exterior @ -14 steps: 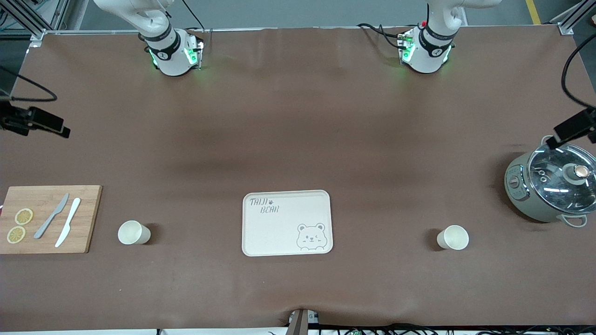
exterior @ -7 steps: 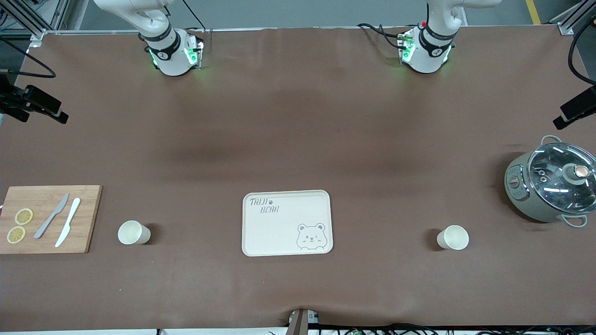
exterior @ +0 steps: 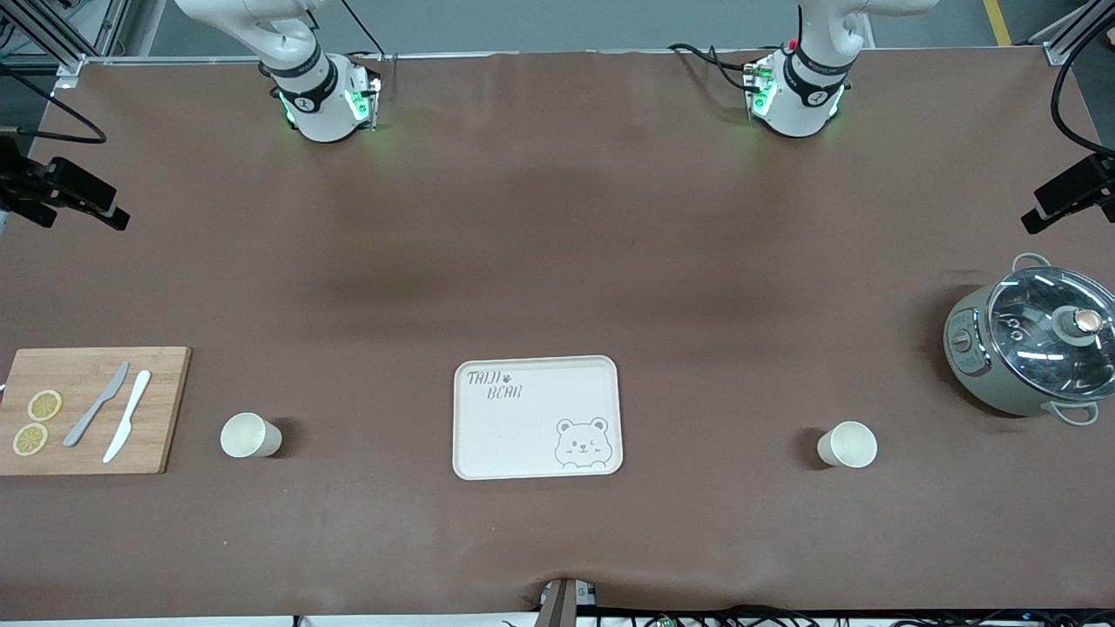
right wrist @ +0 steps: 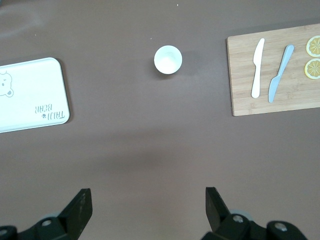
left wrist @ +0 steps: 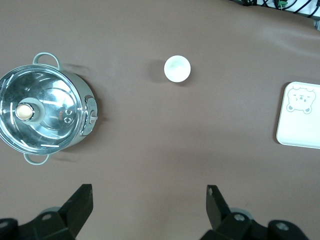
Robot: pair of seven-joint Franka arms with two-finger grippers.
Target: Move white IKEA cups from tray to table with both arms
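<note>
Two white IKEA cups stand upright on the brown table, one on each side of the bear-printed tray (exterior: 537, 417). One cup (exterior: 251, 435) is toward the right arm's end and also shows in the right wrist view (right wrist: 168, 59). The other cup (exterior: 848, 444) is toward the left arm's end and also shows in the left wrist view (left wrist: 177, 68). My right gripper (exterior: 100, 209) is high over bare table, open and empty (right wrist: 148, 200). My left gripper (exterior: 1045, 213) is high over bare table beside the pot, open and empty (left wrist: 148, 197).
A wooden cutting board (exterior: 91, 409) with two knives and two lemon slices lies at the right arm's end. A grey pot with a glass lid (exterior: 1032, 348) stands at the left arm's end. Cables hang at the table's near edge.
Both grippers have shifted upward in the front view. The left gripper no longer overlaps the pot's lid. The cups and the tray have not moved.
</note>
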